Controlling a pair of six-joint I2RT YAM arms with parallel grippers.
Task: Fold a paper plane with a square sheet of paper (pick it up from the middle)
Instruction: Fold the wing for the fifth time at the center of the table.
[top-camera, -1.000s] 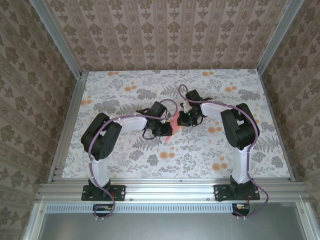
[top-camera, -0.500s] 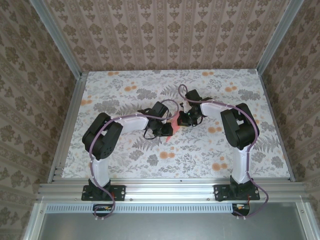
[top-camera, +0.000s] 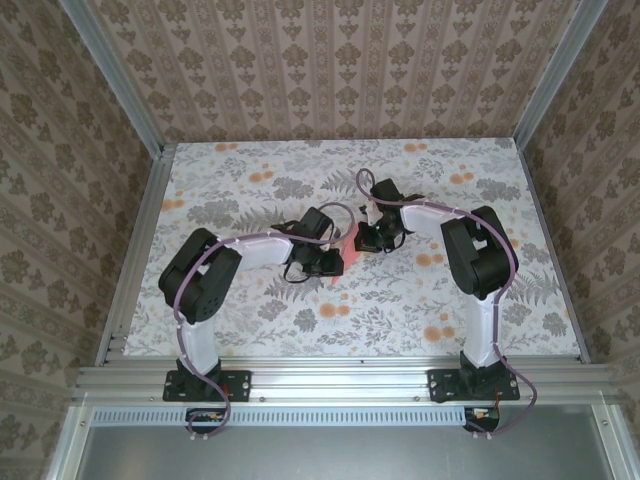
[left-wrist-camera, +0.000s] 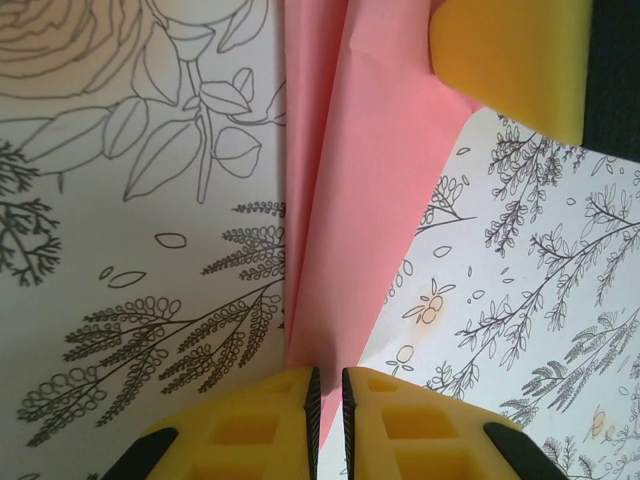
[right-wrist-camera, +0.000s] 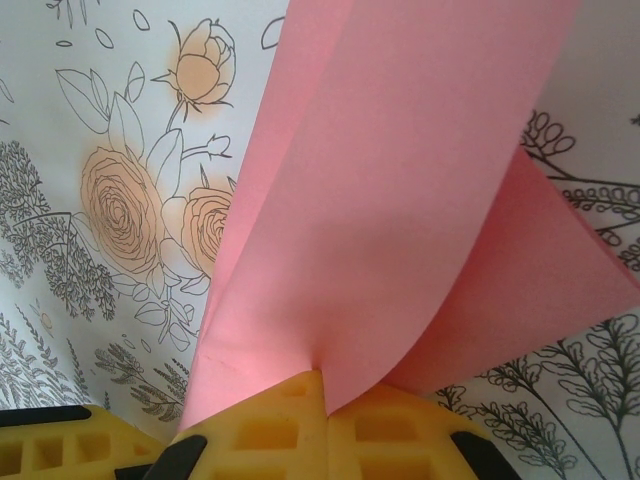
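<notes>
The square sheet of paper (top-camera: 346, 247), where is it from above?

Over the middle of the desk (top-camera: 400, 300), a small pink patch between my two wrists. My left fingers (top-camera: 333, 262) reach it from the near left and my right fingers (top-camera: 368, 240) from the far right. Their dark housings cover most of it, so from up there I cannot make out its shape or whether it touches the desk.

And your left wrist camera?

My left fingers (left-wrist-camera: 295, 400) are yellow at the bottom edge, cut off below. They stand almost together with only a thin slit between them, and the narrow end of the sheet (left-wrist-camera: 360, 200) runs down beneath that slit, not clamped. The pink strip climbs to the top edge with a lengthwise crease left of its centre and is cut off there. At the top right, one yellow pad of my right fingers (left-wrist-camera: 510, 60) overlaps the sheet's edge, and the rest of that pad is out of frame.

The right wrist?

My right fingers (right-wrist-camera: 300, 400) sit at the bottom, pressed tight on the sheet (right-wrist-camera: 400, 200) where two layers meet. One layer rises broad to the top edge and another flap spreads to the right behind it. Both run out of frame, so I cannot tell the whole fold, and the pinched edge is hidden between the pads.
</notes>
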